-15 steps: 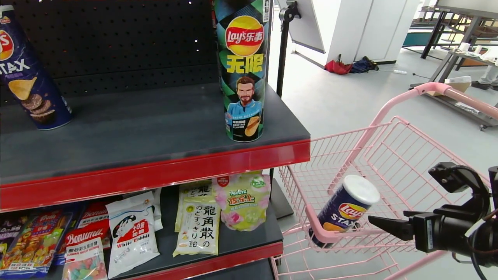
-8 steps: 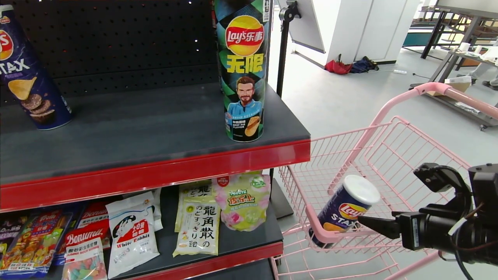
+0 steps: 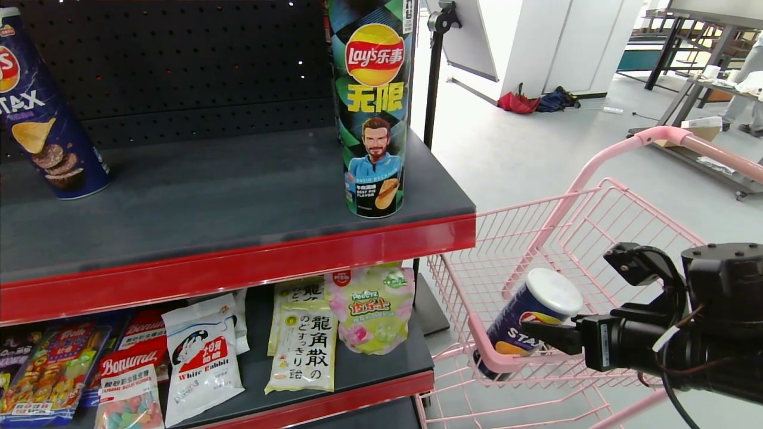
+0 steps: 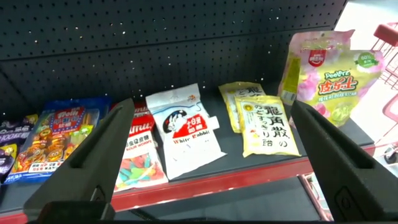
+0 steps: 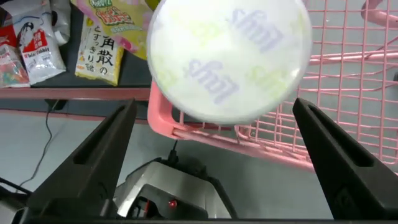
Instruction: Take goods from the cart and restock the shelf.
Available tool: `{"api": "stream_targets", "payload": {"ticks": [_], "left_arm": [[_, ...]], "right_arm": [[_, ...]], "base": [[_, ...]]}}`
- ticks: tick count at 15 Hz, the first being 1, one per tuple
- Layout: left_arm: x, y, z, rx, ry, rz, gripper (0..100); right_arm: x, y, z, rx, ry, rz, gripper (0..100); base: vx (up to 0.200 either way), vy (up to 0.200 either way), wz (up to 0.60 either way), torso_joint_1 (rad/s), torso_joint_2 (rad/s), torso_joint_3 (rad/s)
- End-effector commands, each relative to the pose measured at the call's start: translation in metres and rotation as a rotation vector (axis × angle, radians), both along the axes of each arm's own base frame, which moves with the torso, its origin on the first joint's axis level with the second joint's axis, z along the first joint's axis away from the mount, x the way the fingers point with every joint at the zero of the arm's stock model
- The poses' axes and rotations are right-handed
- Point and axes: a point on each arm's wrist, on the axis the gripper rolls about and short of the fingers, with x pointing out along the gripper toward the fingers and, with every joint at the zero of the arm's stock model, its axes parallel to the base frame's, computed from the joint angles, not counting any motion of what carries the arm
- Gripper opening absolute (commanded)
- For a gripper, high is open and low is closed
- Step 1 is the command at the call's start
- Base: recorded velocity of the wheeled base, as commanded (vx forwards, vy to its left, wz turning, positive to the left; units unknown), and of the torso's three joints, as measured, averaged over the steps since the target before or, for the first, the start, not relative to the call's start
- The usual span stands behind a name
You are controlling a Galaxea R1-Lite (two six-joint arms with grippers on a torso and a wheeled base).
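Head view: a blue chip can [image 3: 506,328] with a white lid leaned inside the pink cart [image 3: 661,134] at four o'clock. The right gripper [image 3: 565,290] was level with its lid, and the shelf [image 3: 238,196], from nine to twelve o'clock, carried a tall green can [image 3: 374,119]. Left wrist view: the left gripper [image 4: 211,104] was spread wide and held nothing, facing snack bags [image 4: 186,127] lying on the shelf. Right wrist view: the right gripper's fingers [image 5: 99,155] stood wide apart, one on either side of the can's lid and clear of it.
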Motion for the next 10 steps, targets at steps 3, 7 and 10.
{"api": "stream_targets", "payload": {"ticks": [3, 7, 10], "left_arm": [[0.0000, 0.0000, 0.0000, 0.000, 0.000, 0.002, 100], [0.0001, 0.0000, 0.0000, 0.000, 0.001, 0.002, 100], [0.0001, 0.0000, 0.0000, 0.000, 0.001, 0.002, 100]], "right_arm": [[0.0144, 0.0030, -0.0053, 0.001, -0.020, -0.008, 100], [0.0165, 0.0078, -0.0052, -0.002, -0.021, 0.009, 100], [0.0179, 0.0095, -0.0079, -0.008, -0.011, 0.017, 100]], "base": [[0.000, 0.000, 0.00, 0.000, 0.00, 0.000], [0.000, 0.000, 0.00, 0.000, 0.00, 0.000], [0.000, 0.000, 0.00, 0.000, 0.00, 0.000]]}}
